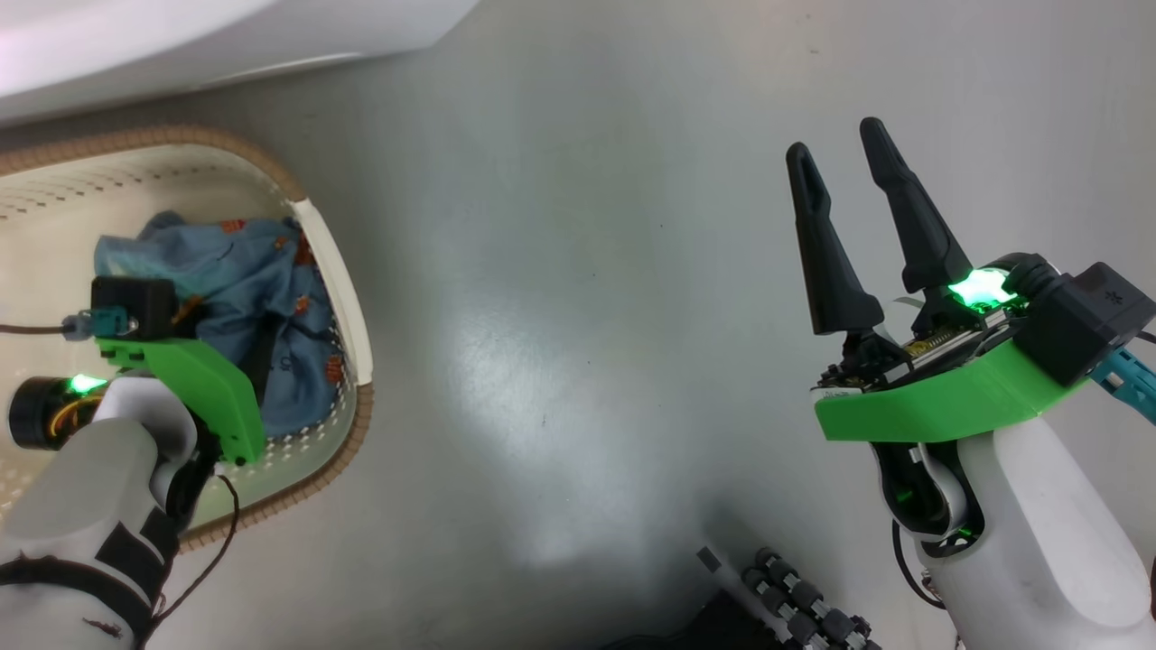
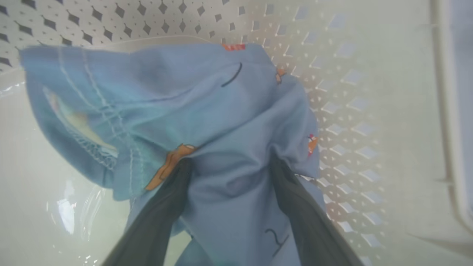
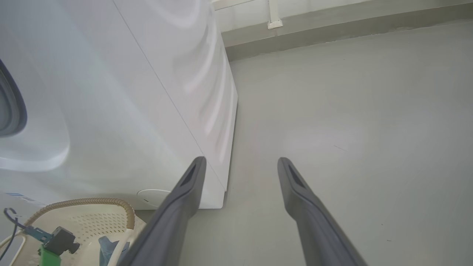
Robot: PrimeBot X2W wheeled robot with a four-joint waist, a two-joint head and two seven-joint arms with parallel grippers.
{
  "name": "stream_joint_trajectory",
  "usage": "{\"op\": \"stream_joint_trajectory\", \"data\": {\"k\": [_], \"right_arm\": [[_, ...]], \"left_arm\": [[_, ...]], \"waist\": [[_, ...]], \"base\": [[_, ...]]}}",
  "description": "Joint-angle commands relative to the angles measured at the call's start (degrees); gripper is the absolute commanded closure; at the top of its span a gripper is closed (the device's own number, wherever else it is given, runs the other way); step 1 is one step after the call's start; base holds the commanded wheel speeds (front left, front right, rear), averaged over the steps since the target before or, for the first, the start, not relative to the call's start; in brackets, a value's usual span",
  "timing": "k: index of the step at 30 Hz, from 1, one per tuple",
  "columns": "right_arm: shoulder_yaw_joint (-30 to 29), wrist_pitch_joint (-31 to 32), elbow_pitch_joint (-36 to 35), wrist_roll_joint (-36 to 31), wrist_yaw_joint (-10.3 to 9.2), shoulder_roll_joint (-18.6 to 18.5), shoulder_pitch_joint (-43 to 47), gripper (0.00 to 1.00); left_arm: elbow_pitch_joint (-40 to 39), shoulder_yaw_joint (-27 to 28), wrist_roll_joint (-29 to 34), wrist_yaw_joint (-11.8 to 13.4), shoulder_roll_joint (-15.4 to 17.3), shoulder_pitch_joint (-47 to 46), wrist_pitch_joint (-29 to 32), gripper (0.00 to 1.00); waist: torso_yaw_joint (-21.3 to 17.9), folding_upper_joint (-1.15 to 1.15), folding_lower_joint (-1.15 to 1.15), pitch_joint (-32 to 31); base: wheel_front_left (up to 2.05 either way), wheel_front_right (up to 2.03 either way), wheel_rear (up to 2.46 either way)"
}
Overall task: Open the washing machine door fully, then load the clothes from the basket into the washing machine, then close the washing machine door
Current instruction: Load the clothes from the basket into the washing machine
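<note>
Inside the basket (image 1: pixel 226 140), the left hand (image 2: pixel 231 162) sat open astride a fold of the clothes (image 2: pixel 221 111), nothing lifted. Right of the basket, the right hand (image 1: pixel 835 143) hung open, empty. Loading into the washing machine (image 3: pixel 129 92) behind the basket, and closing its door, looked not yet done.

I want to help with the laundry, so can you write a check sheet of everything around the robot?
Surface: grey floor, shiny.
Job's things: clothes lie in the basket, beside the washing machine.
Clutter: nothing seen.
Grippers: left gripper open, fingers pressed into the clothes; right gripper open over the floor, holding nothing.
Cables: thin dark lead at the left wrist.
Surroundings: wall skirting beyond the machine.
</note>
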Motion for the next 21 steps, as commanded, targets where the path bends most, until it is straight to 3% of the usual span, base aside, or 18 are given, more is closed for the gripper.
{"op": "stream_joint_trajectory", "data": {"k": [1,7,9,10,21], "right_arm": [[1.2,-0.5,-1.4,-0.8,0.43,0.1,0.6,0.00],[1.9,-0.5,-1.6,-1.0,0.43,0.2,0.3,0.00],[2.0,-0.5,-1.8,-1.1,0.43,0.2,0.3,0.00],[2.0,-0.5,-1.8,-1.1,0.43,0.1,0.3,0.00],[1.5,-0.5,-1.7,-1.3,0.43,-0.2,0.3,0.00]], "left_arm": [[0.0,0.6,-0.5,0.1,1.6,0.3,0.1,0.00],[0.2,-1.9,-3.0,0.1,2.6,-0.9,1.4,0.03],[0.2,-2.7,-3.8,0.1,2.8,-1.2,1.7,0.60],[0.2,-3.3,-4.6,0.1,2.9,-1.6,1.6,1.00],[1.2,-5.7,-8.9,0.1,1.8,-2.1,-1.7,1.00]], "waist": [[-0.1,0.00,0.00,0.2],[-0.7,0.00,0.00,0.8],[-0.8,0.00,0.00,0.8],[-0.8,0.00,0.00,0.8],[0.3,0.00,0.00,-1.1]], "base": [[0.00,0.00,0.00],[0.00,0.00,0.00],[0.00,0.00,0.00],[0.00,0.00,0.00],[0.00,0.00,0.00]]}}
